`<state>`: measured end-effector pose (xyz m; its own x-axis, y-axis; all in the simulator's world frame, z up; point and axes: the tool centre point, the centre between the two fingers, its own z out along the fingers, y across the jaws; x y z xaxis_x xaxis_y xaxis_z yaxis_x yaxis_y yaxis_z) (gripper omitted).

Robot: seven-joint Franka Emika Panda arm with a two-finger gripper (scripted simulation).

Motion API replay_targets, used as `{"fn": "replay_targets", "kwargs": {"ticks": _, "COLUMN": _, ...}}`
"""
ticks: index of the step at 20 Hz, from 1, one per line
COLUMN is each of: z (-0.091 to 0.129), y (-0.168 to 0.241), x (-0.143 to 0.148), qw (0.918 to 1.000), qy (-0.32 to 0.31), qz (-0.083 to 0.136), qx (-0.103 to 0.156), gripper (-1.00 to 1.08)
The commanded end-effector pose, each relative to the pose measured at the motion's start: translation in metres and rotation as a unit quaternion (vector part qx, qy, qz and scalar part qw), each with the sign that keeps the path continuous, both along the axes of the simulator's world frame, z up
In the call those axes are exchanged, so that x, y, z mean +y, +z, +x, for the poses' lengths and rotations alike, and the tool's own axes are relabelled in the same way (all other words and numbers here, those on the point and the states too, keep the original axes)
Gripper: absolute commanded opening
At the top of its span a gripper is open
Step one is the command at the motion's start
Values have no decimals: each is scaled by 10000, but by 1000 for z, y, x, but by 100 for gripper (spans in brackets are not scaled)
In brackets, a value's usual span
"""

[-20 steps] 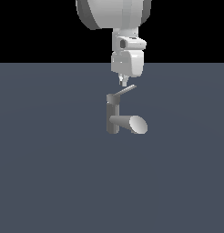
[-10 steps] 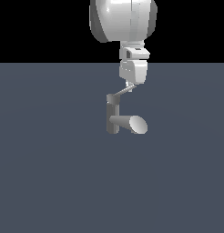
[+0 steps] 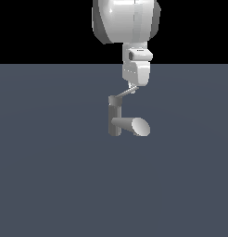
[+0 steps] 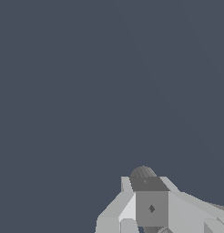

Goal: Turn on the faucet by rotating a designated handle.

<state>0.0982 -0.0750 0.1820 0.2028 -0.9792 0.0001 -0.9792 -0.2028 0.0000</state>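
While the gripper [image 3: 133, 89], its opening impossible to tell, is touching the handle [image 3: 124, 94] tip above the faucet [image 3: 117, 119] at frame centre, most turning is probably remaining.

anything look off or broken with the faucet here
Nothing stands out. The faucet stands upright and whole on the grey floor, spout level. The handle slants up from the cap toward the gripper, which sits at its outer end; that slant looks like its normal shape.

Grey floor [image 3: 51, 176], faucet [image 3: 115, 118] on it
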Motion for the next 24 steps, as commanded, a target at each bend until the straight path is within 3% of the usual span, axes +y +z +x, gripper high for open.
{"fn": "replay_targets", "kwargs": {"ticks": 1, "z": -3, "y": 0, "x": -1, "qw": 10000, "qy": 1, "qz": 0, "qx": 0, "gripper": -100}}
{"fn": "replay_targets", "kwargs": {"ticks": 24, "z": -67, "y": 0, "x": -20, "qw": 10000, "qy": 1, "qz": 0, "qx": 0, "gripper": -100}}
